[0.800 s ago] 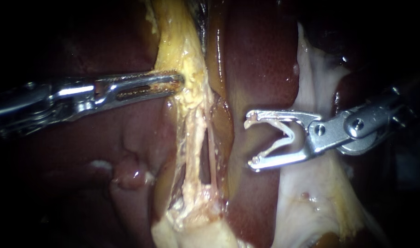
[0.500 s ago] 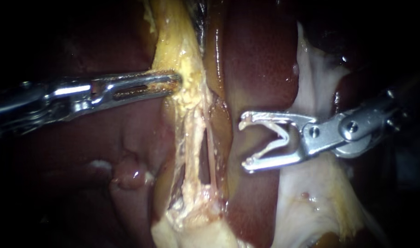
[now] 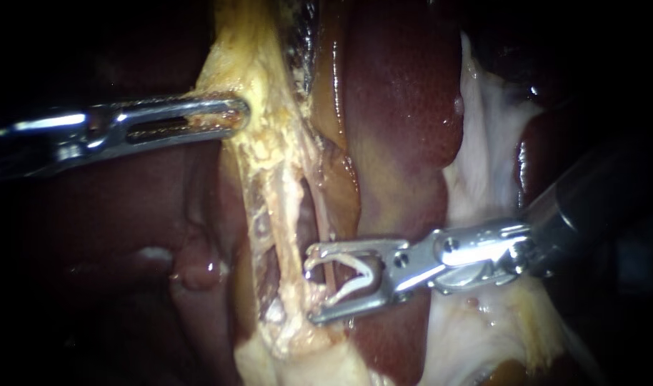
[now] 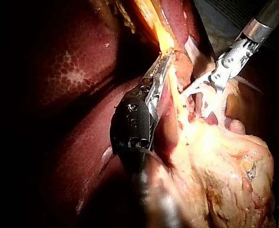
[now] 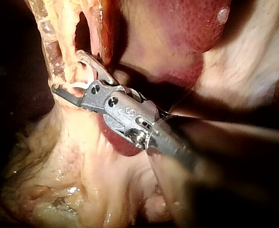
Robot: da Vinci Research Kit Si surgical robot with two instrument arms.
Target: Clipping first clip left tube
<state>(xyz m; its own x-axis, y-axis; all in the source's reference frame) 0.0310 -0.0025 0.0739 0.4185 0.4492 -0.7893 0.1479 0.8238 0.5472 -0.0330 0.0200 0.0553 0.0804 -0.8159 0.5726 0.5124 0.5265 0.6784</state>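
Two pale strands run down from the yellow tissue (image 3: 258,78): a wider left tube (image 3: 289,214) and a thin right tube (image 3: 325,232). My left instrument (image 3: 230,114) comes in from the left, its jaws shut on the yellow tissue's edge and holding it taut; its jaws (image 4: 162,66) grip the same tissue in the left wrist view. My right instrument (image 3: 313,286) is open with a white clip (image 3: 355,275) seated in its jaws. The thin tube passes between the jaws and the tips reach the left tube. In the right wrist view these jaws (image 5: 75,76) straddle the strands.
Dark red liver (image 3: 405,93) lies behind and to the right of the tubes. White membrane (image 3: 484,143) spreads under the right instrument's shaft. A yellowish fatty mass (image 4: 225,161) sits below the tubes. A small pink nub (image 3: 198,268) lies to the left.
My right instrument has moved down and left from over the liver onto the tubes. My left instrument has pulled the yellow tissue leftward and slightly up, spreading the strands.
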